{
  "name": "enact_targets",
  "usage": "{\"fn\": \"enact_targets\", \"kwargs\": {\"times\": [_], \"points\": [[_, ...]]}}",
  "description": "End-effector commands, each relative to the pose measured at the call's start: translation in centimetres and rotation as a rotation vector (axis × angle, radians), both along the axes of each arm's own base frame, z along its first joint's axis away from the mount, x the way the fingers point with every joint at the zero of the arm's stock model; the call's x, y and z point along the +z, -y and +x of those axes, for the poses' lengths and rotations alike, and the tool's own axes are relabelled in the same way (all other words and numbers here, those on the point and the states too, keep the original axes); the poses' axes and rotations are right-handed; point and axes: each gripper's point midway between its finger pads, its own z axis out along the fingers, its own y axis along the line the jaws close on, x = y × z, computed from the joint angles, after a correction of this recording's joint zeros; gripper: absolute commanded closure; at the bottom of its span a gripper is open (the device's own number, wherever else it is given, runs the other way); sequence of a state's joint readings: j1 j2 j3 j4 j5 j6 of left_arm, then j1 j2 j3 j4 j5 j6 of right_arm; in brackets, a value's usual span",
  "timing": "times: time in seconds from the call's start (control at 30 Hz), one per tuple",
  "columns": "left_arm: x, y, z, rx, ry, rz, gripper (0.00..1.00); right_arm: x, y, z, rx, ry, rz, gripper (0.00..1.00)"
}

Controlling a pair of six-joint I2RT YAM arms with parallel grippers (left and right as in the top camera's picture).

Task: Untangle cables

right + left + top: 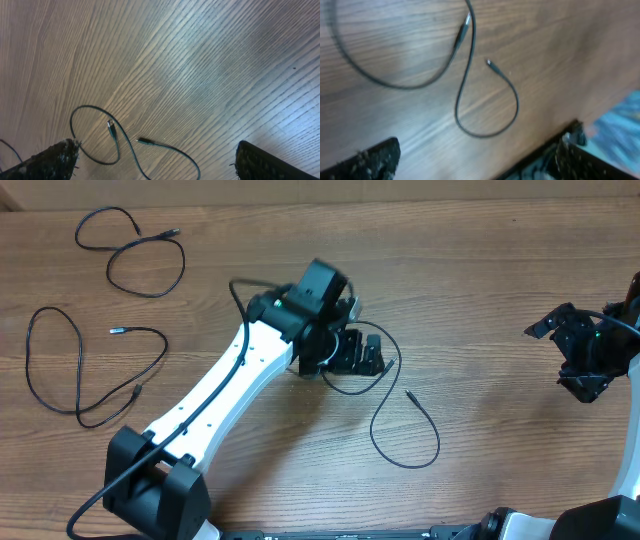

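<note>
Middle cable (436, 442): a thin black cord lying loose on the surface (500, 260), directly beneath the left gripper (355, 356) and trailing off to that gripper's right in an open loop. One metal-tipped end lies bare on the wood just past the loop.
Middle cable, left wrist view: the cord (517, 100) curls ahead of the left gripper (479, 145), between the lines of its two fingers. One small plug tip ends inside the curl, and a second plug lies against the cord farther out. Nothing touches it.
Middle cable, right wrist view: a looped cord (111, 129) with two plug ends close together lies ahead of the right gripper (157, 155), off toward one finger. It appears to be the same cord.
Left cable (164, 350): a wide, loose loop well away from both grippers, out beyond the left arm (230, 380).
Far cable (184, 268): a smaller double curl, separate from the other two and well clear of both grippers.
Left gripper: jaws spread wide, holding nothing, hovering over the middle cable.
Right gripper (575, 358): jaws spread wide, empty, well apart from every cord, over bare wood.
</note>
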State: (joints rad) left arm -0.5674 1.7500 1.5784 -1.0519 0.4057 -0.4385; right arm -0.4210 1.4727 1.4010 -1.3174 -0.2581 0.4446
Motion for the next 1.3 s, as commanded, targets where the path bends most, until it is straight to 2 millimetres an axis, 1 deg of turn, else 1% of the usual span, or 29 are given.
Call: {"fn": "enact_targets", "kwargs": {"times": [0.0, 0.07, 0.13, 0.17, 0.2, 0.3, 0.37, 0.4, 0.43, 0.47, 0.53, 0.57, 0.6, 0.73, 0.83, 0.93, 1.03, 1.1, 1.17, 1.2, 1.27], "points": [[2.1, 0.1, 2.0, -0.034, 0.119, 0.104, 0.00, 0.7, 0.2, 0.3, -0.003, 0.024, -0.014, 0.00], [1.2, 0.7, 1.6, -0.070, 0.075, 0.144, 0.00, 0.7, 0.2, 0.3, -0.003, 0.024, -0.014, 0.00], [-0.5, 1.6, 1.4, -0.101, 0.031, 0.175, 0.00, 0.7, 0.2, 0.3, -0.003, 0.024, -0.014, 0.00], [-1.2, 2.4, 1.3, -0.113, 0.011, 0.166, 0.00, 0.7, 0.2, 0.3, -0.003, 0.024, -0.014, 0.00], [-2.2, 4.1, 1.0, -0.139, -0.018, 0.118, 0.00, 0.7, 0.2, 0.3, -0.004, 0.024, -0.014, 0.00], [-3.4, 6.1, 0.6, -0.174, -0.060, 0.055, 0.00, 0.7, 0.2, 0.3, -0.003, 0.024, -0.014, 0.00], [-4.6, 7.3, 0.7, -0.189, -0.076, 0.034, 0.07, 0.7, 0.2, 0.3, -0.003, 0.024, -0.014, 0.00], [-5.4, 7.7, 0.7, -0.195, -0.079, 0.042, 0.11, 0.7, 0.2, 0.3, -0.003, 0.024, -0.014, 0.00], [-6.1, 7.9, 0.7, -0.192, -0.086, 0.055, 0.19, 0.7, 0.2, 0.3, -0.003, 0.024, -0.014, 0.00], [-7.2, 7.9, 0.7, -0.182, -0.097, 0.086, 0.22, 0.7, 0.2, 0.3, -0.003, 0.024, -0.014, 0.00], [-9.1, 7.8, 0.5, -0.173, -0.111, 0.144, 0.23, 0.7, 0.2, 0.3, -0.003, 0.024, -0.014, 0.00], [-10.7, 7.8, 0.0, -0.172, -0.121, 0.200, 0.26, 0.7, 0.2, 0.3, -0.003, 0.024, -0.014, 0.00], [-11.6, 7.7, -0.2, -0.162, -0.131, 0.232, 0.28, 0.7, 0.2, 0.3, -0.003, 0.024, -0.014, 0.00], [-14.0, 8.1, -1.2, -0.134, -0.145, 0.316, 0.29, 0.7, 0.2, 0.3, -0.003, 0.024, -0.014, 0.00], [-15.1, 8.2, -1.7, -0.139, -0.121, 0.374, 0.30, 0.7, 0.2, 0.3, -0.004, 0.024, -0.014, 0.00], [-15.5, 8.2, -1.8, -0.141, -0.084, 0.421, 0.30, 0.7, 0.2, 0.3, -0.003, 0.024, -0.014, 0.00], [-15.7, 7.9, -1.2, -0.119, -0.031, 0.466, 0.32, 0.7, 0.2, 0.3, -0.003, 0.024, -0.014, 0.00], [-15.7, 7.8, -0.6, -0.104, -0.001, 0.481, 0.35, 0.7, 0.2, 0.3, -0.003, 0.024, -0.014, 0.00], [-15.7, 8.0, -0.1, -0.098, 0.022, 0.477, 0.37, 0.7, 0.2, 0.3, -0.003, 0.024, -0.014, 0.00], [-15.8, 8.0, 0.2, -0.093, 0.037, 0.478, 0.41, 0.7, 0.2, 0.3, -0.003, 0.024, -0.014, 0.00], [-15.8, 8.3, 0.7, -0.086, 0.059, 0.471, 0.44, 0.7, 0.2, 0.3, -0.003, 0.024, -0.014, 0.00]]}}
